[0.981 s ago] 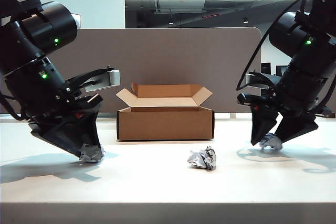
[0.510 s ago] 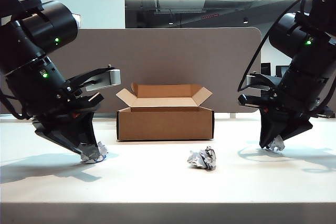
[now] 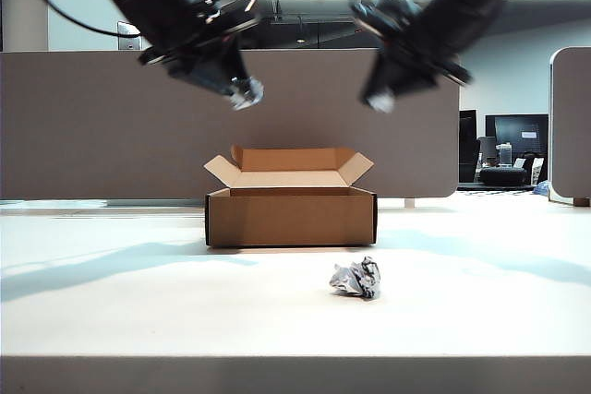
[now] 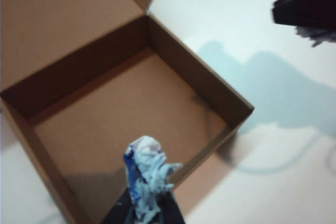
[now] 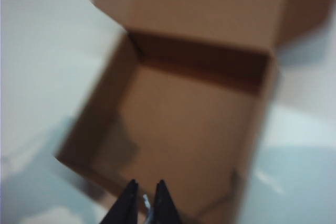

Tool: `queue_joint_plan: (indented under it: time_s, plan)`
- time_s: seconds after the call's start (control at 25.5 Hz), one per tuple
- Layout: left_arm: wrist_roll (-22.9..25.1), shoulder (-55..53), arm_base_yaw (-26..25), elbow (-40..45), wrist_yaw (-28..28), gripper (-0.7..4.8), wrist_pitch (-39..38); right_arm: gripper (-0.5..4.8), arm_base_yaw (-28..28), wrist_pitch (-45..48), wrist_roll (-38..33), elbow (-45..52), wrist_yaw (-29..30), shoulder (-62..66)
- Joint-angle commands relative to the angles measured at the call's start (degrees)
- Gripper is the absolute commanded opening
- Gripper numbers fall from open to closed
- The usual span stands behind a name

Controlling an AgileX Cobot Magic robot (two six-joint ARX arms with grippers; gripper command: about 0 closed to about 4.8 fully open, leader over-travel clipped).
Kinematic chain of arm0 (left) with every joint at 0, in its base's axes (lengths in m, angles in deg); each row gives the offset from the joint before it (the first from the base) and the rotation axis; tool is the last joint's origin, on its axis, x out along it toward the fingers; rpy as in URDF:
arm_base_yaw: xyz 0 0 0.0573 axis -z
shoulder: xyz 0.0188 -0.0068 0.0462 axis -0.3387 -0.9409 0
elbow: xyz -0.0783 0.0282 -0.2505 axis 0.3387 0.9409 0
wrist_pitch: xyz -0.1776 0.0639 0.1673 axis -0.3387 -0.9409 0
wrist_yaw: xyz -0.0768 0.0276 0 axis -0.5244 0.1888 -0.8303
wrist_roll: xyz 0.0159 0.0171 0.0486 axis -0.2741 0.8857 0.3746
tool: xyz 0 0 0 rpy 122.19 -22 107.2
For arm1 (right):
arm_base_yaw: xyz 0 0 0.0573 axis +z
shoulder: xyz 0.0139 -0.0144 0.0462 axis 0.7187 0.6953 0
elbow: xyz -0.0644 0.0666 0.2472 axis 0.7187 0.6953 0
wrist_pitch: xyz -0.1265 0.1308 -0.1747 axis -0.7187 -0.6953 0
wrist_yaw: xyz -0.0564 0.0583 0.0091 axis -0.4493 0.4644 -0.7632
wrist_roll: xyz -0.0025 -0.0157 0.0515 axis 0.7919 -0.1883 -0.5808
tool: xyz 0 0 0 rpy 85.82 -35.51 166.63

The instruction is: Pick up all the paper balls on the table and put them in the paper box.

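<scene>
Left gripper [image 3: 246,91] clamped on paper ball [image 4: 147,174], right gripper [image 3: 379,101] on second [image 3: 380,103]; both high over paper box [image 3: 291,217], mouth directly below; third ball [image 3: 356,279] on counter [image 3: 138,311], before box.

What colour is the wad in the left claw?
White with blue print, clearest in the left wrist view: paper ball.

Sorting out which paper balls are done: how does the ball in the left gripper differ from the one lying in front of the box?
The left gripper holds its paper ball in the air above the paper box; the other paper ball lies loose on the table. The held ball is pinched between fingers; the other is untouched. Both are crumpled white paper with dark print, and neither is in the box.
</scene>
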Motion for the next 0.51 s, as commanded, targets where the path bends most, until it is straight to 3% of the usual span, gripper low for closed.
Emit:
queue_joint_plan:
  time_s: [0.04,0.2,0.39,0.51]
  plan:
    - [-1.01,-4.92,0.04,-6.12,0.00,0.43,-0.94,0.44,1.31,0.24,-0.72,-6.58,2.03,4.09]
    - [-1.36,-9.64,0.04,-12.20,4.13,0.71,-4.42,0.47,2.25,0.07,-0.92,-12.61,1.38,9.81]
    - [-0.68,-11.08,-0.02,-14.27,5.73,1.22,-5.73,2.24,2.25,0.50,-0.92,-13.38,1.22,13.00]
    - [-0.50,-11.06,-0.35,-14.45,6.23,1.22,-5.62,2.26,2.12,0.83,-0.90,-13.40,1.14,13.05]
